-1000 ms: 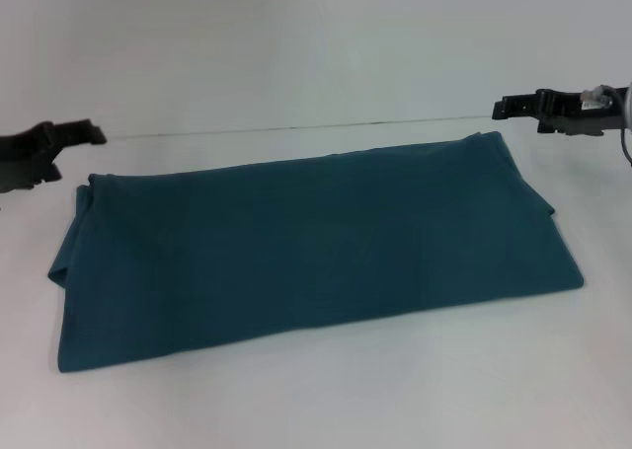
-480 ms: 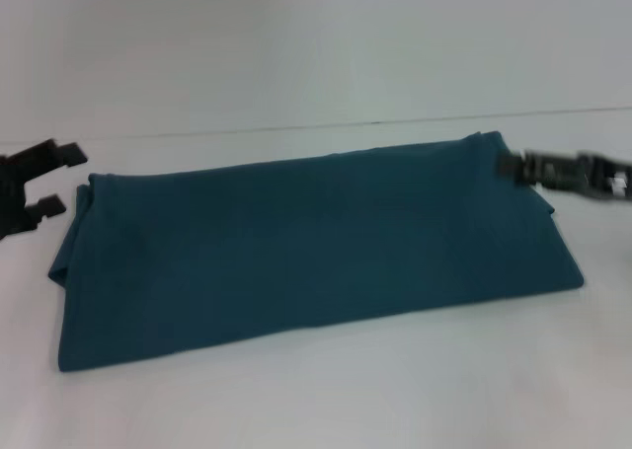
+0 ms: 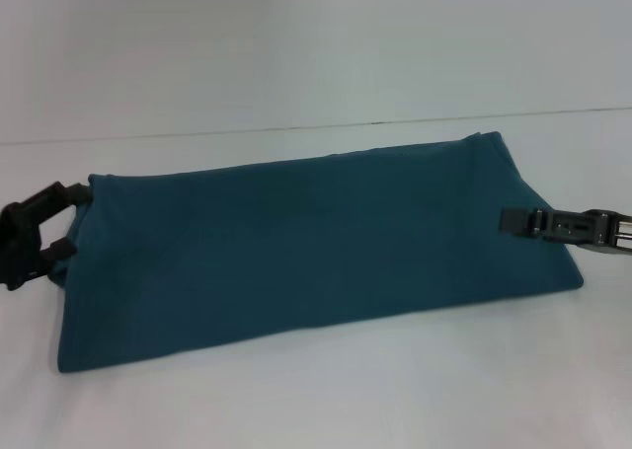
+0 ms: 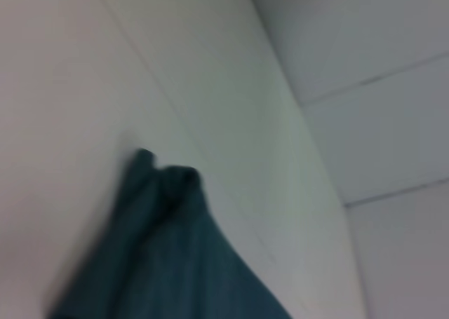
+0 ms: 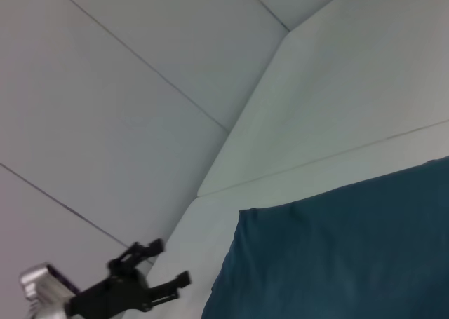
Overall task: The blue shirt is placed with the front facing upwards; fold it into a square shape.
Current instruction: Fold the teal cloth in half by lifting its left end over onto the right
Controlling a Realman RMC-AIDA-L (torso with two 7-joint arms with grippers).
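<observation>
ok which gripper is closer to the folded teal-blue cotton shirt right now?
Left, narrowly. The right gripper is higher up, over the folded teal-blue cotton shirt at its right end. The left gripper sits at the shirt's left edge, jaws open above it.

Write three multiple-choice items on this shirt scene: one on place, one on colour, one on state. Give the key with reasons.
1. Where is the left gripper?
A. at the shirt's left end
B. above the shirt's middle
C. beside the right gripper

2. What colour is the shirt?
A. red
B. teal-blue
C. white

3. How does the shirt lie?
A. crumpled in a ball
B. hanging in the air
C. folded into a long band on the table

Key: 1 A, the head view shows its open fingers at the shirt's left edge, while the right gripper is over the far right end. 2 B, the cloth is dark teal-blue in all views. 3 C, it lies flat, wide and narrow, with no sleeves or lettering showing.
</observation>
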